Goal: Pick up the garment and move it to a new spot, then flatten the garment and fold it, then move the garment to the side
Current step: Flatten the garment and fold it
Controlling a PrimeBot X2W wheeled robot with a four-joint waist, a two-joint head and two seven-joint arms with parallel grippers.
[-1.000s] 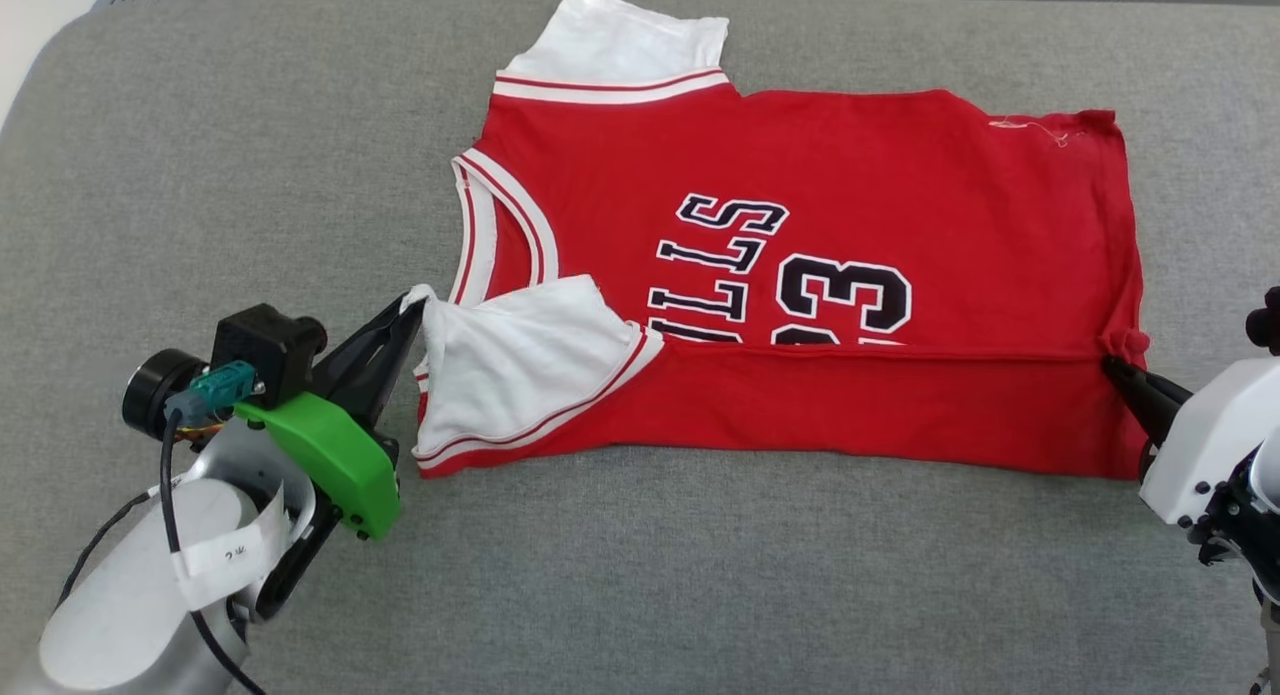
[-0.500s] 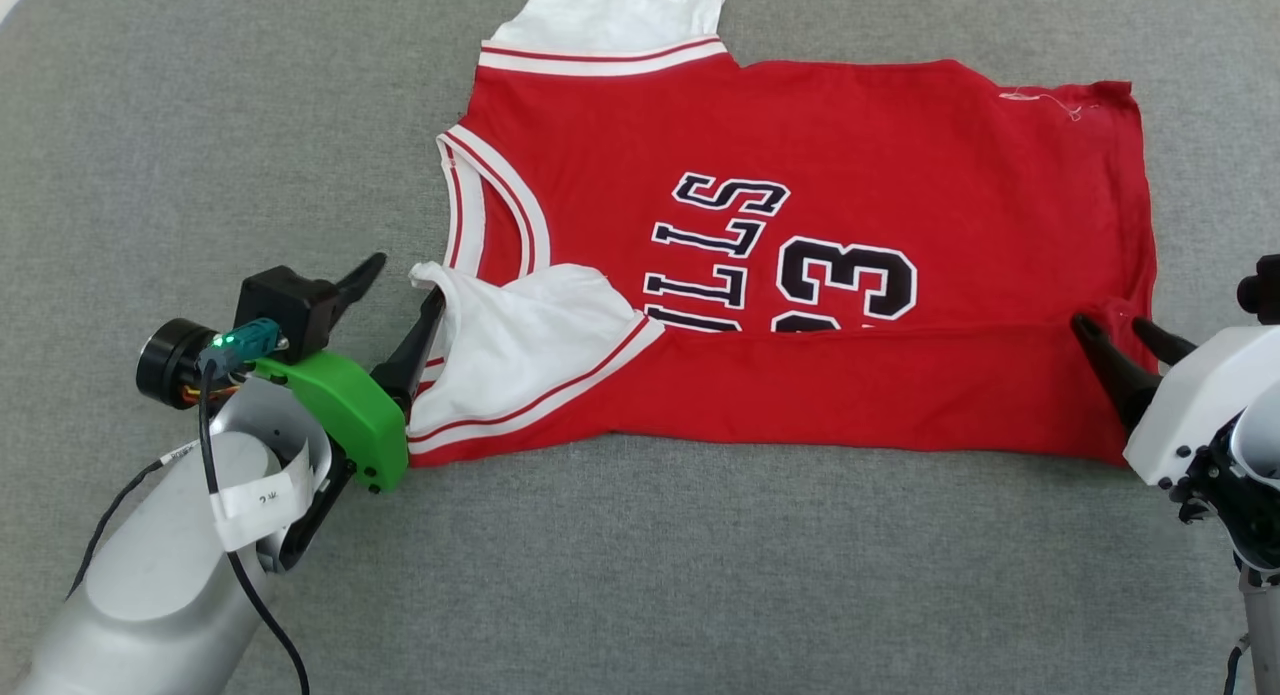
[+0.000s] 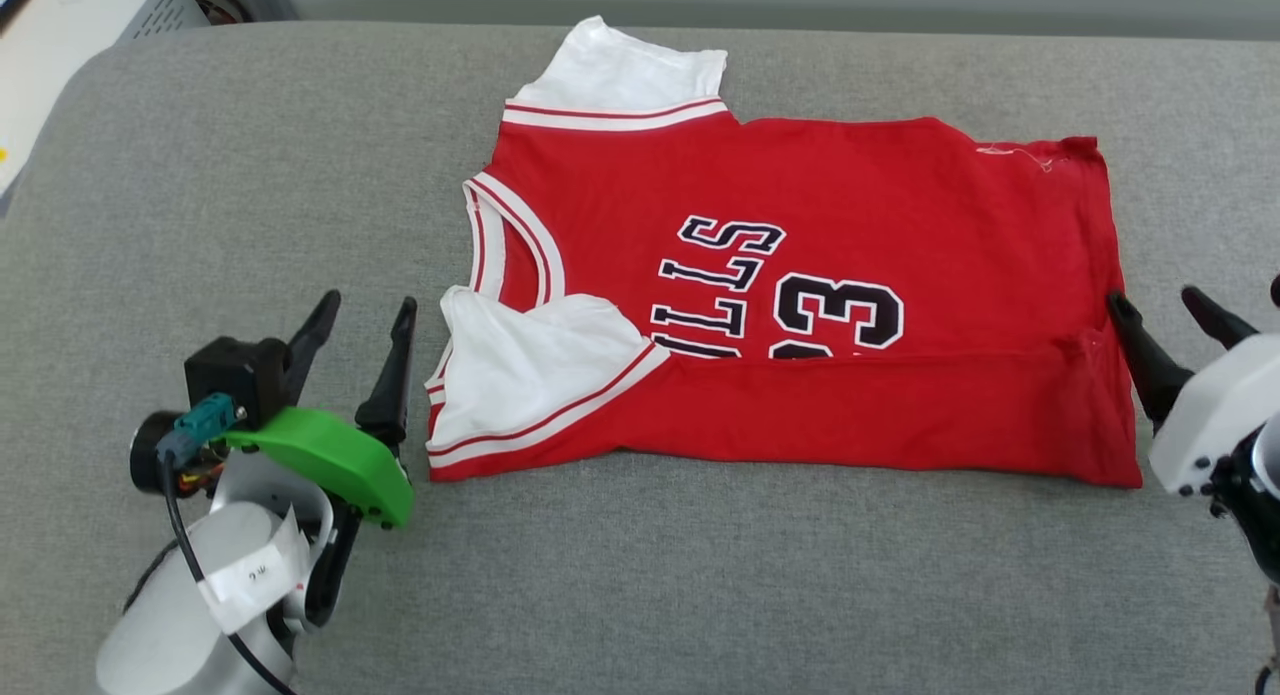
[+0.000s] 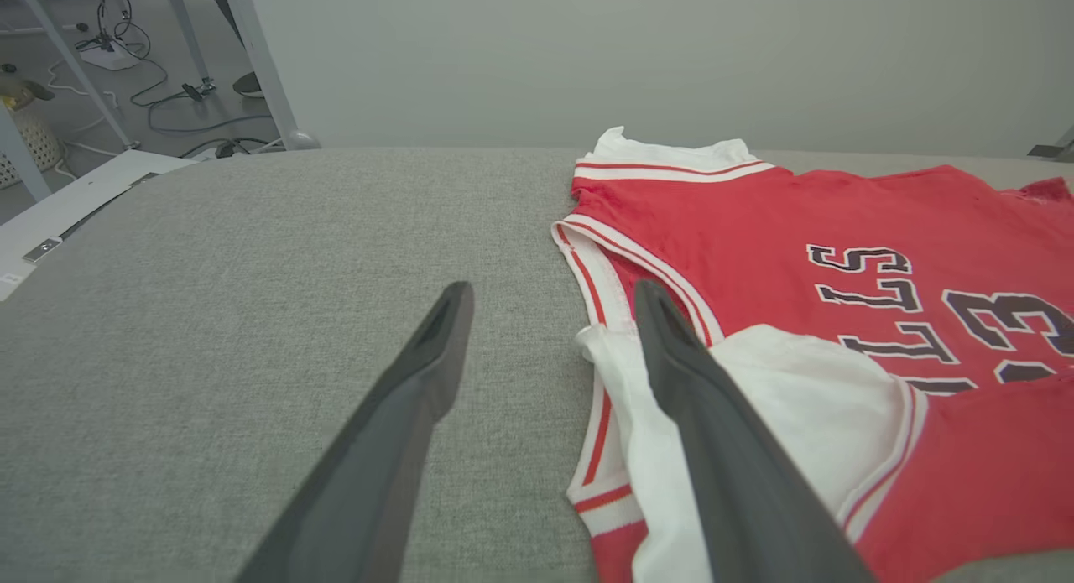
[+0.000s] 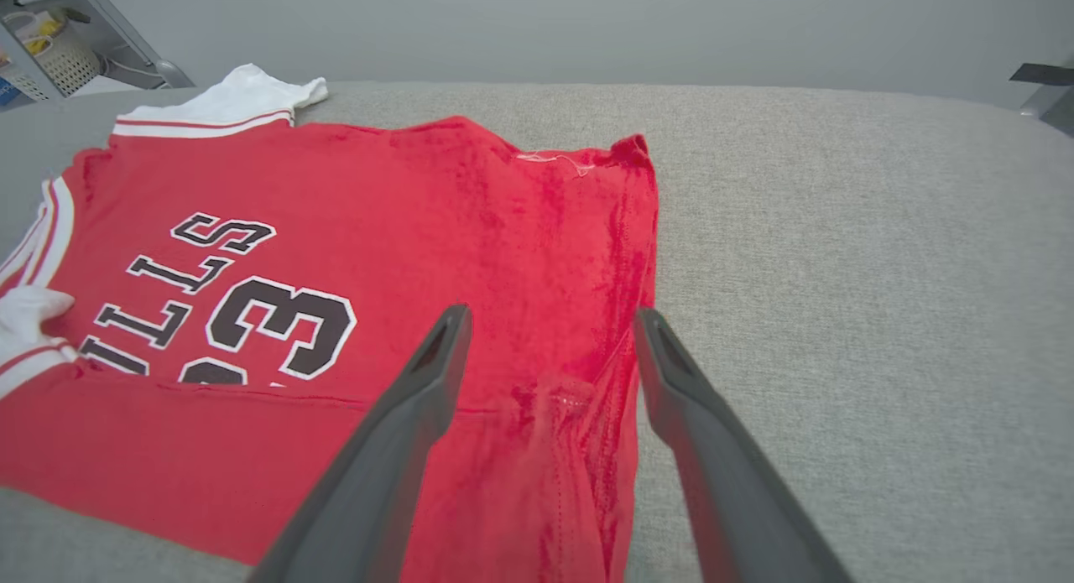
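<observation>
there, garment (image 3: 820,195) lay part-folded, lettering (image 3: 840,313) "lls 23" readable; left gripper (image 3: 367,303), right gripper (image 3: 1155,297) stood spread wide, empty.

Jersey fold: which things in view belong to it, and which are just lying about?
Job: red 23 jersey, near edge folded over; left pincer and right pincer, both open at its ends.
Lying about: floor cables; white basket.
</observation>
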